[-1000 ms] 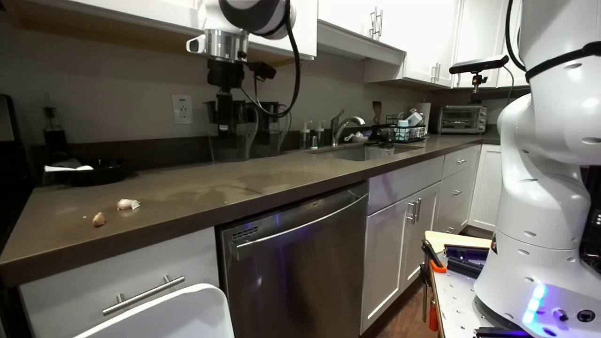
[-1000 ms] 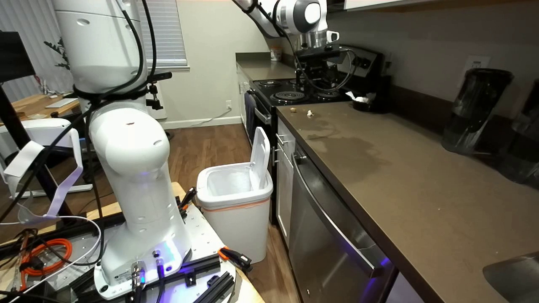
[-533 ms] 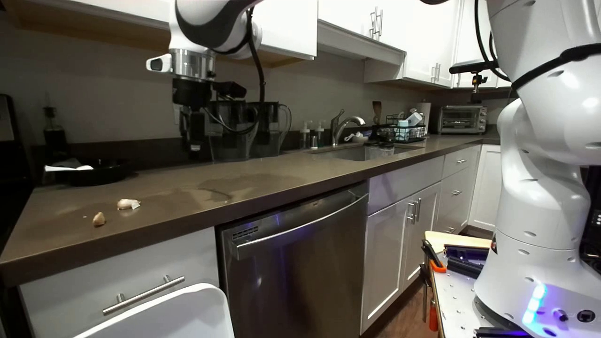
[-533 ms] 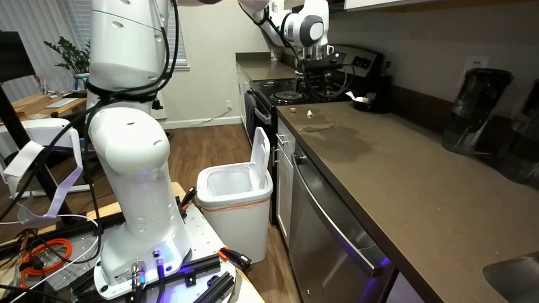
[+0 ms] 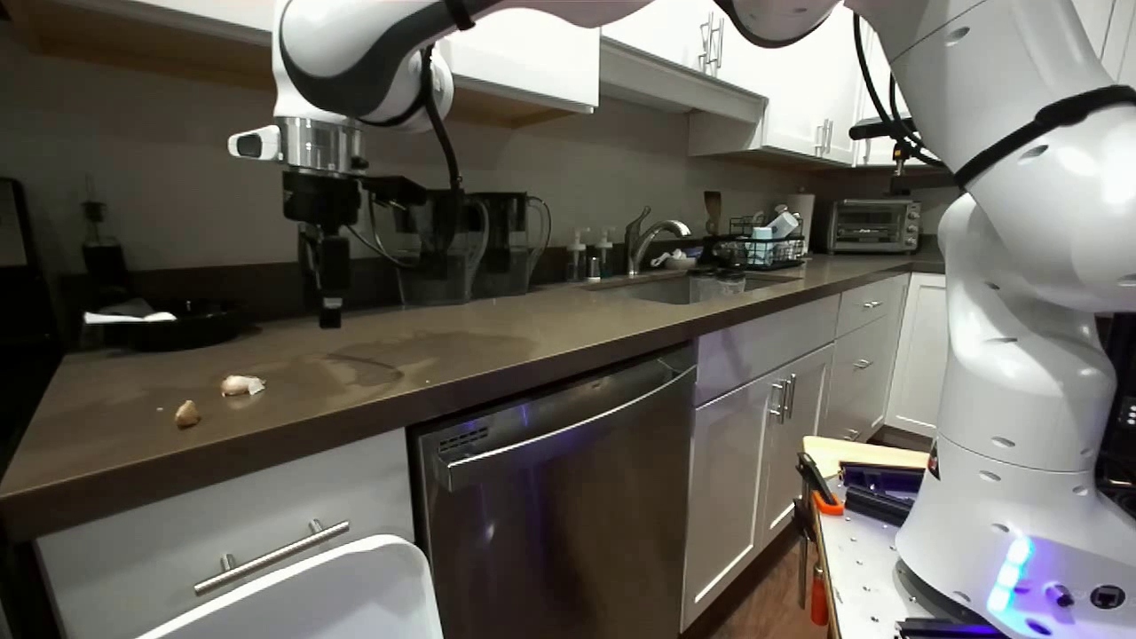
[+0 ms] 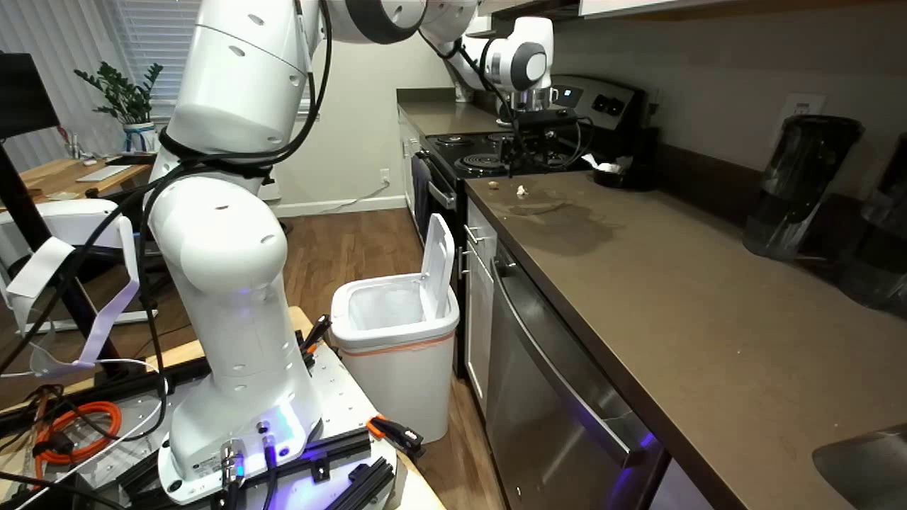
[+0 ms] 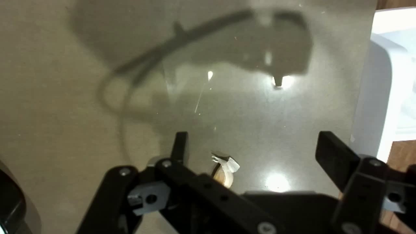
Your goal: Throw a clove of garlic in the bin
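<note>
Gripper, jaws parted, empty: in an exterior view the clove of garlic lies below and left of it.

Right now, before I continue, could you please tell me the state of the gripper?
Gripper: open, jaws apart, holding nothing; the whitish garlic clove lies on the counter.

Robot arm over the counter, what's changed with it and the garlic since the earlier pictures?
In an exterior view, its fingers have moved left and down, toward the whitish garlic clove; the wrist view shows them spread apart. Nothing has visibly been taken hold of or let go. Unchanged: that clove and the tan clove, both on the counter, and the open white bin.
</note>
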You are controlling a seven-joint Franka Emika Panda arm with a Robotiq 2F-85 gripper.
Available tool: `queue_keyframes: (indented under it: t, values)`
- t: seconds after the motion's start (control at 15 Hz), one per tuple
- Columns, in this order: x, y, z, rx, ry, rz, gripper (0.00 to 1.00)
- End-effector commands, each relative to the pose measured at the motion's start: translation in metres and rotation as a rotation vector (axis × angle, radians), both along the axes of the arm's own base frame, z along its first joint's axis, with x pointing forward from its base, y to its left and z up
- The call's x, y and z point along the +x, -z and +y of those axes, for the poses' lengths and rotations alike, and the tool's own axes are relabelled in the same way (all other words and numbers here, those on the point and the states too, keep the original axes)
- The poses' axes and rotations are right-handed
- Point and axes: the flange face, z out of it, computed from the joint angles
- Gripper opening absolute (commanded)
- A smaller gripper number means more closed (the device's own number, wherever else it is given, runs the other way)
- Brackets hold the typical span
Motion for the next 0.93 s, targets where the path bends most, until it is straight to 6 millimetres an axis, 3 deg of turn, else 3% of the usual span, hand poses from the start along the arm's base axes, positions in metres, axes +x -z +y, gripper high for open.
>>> queue_keyframes:
  t: [0.0,0.53,0.87]
  values:
    - [0.003,0.003,0.003,0.004,-0.012,-0.010,1.00]
    - [0.030,0.010,0.037,0.047,-0.074,-0.057,1.00]
    - [0.053,0.029,0.049,0.070,-0.126,-0.045,1.00]
